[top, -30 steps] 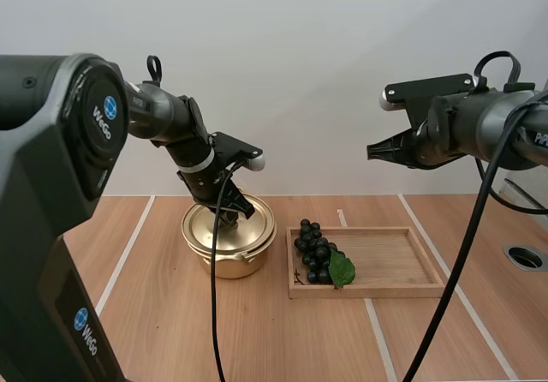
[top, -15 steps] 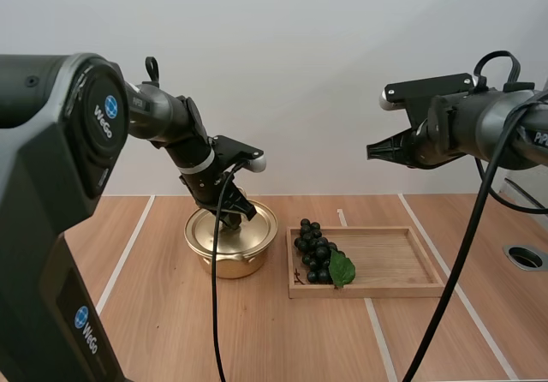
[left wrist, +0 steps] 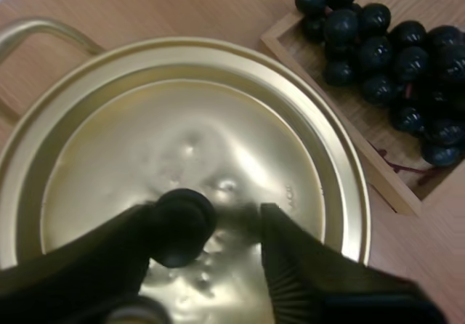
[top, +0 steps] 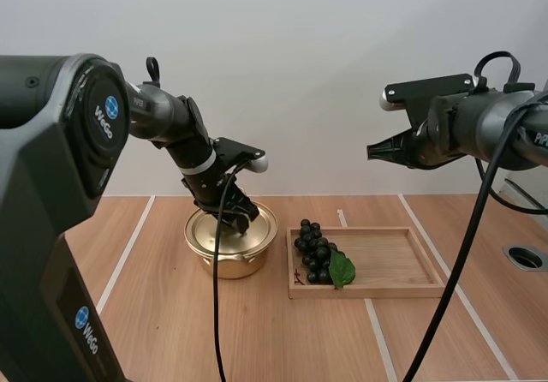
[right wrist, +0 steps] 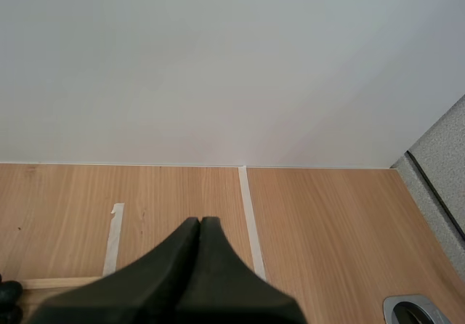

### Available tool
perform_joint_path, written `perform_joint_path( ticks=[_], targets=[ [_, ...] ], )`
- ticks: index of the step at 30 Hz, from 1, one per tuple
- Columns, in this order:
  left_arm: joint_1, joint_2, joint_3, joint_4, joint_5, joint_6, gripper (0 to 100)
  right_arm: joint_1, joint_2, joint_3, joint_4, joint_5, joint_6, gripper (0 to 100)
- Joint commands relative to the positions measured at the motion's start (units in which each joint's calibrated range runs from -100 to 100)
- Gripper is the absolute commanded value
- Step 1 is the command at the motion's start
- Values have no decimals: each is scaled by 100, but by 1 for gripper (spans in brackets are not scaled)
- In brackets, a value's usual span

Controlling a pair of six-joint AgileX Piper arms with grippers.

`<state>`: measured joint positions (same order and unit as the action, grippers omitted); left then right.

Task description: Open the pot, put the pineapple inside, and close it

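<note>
The golden pot (top: 228, 260) is seen on the table (top: 257, 339), just beside the wooden tray (top: 394, 264); its lid (top: 224, 231) is seated flat on the rim, so the pot is closed; the left gripper (top: 241, 220) is lowered onto the lid, and in the left wrist view its fingers are spread apart on either side of the black knob (left wrist: 182, 226); the knob is touched by one finger (left wrist: 109, 258), while a gap is left to the other finger (left wrist: 290, 258), so nothing is pinched; a bunch of dark grapes (top: 314, 252) with a green leaf is laid in the tray's end nearest the pot; no pineapple is shown, and whatever the pot holds is hidden by the lid; the right gripper (top: 374, 152) is held high above the tray's far end, well apart from everything; in the right wrist view its fingers (right wrist: 182, 266) are pressed together as one dark wedge on nothing.
</note>
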<state>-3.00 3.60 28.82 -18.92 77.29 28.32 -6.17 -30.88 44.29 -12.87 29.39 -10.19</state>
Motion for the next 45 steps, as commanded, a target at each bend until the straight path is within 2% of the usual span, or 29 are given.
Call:
perform_joint_path(
  ticks=[1,9,24,30,33,37,38,45],
  targets=[
    [-15,-82,-62,-57,213,-95,100,-21,-74,16,-75,-79,-61,0],
    [-15,-704,-520,206,80,-261,100,-21,-74,16,-75,-40,-61,0],
    [-15,-2826,-2508,322,224,-587,100,-21,-116,16,-39,-290,-61,0],
    [-15,-3614,-2819,356,66,-587,100,-21,-686,16,-36,-556,-61,0],
    [-15,-3988,-2819,475,-29,-587,67,-21,-1130,16,-36,-646,-61,0],
    [4,-4461,-2819,639,-29,-653,3,-21,-1784,16,-26,-685,-61,0],
    [3,-4596,-2819,639,-29,-662,0,-21,-1947,16,-26,-661,-61,0],
    [3,-5598,-2706,588,-54,-1026,0,-21,-3272,16,-26,-500,-61,0]
  ],
)
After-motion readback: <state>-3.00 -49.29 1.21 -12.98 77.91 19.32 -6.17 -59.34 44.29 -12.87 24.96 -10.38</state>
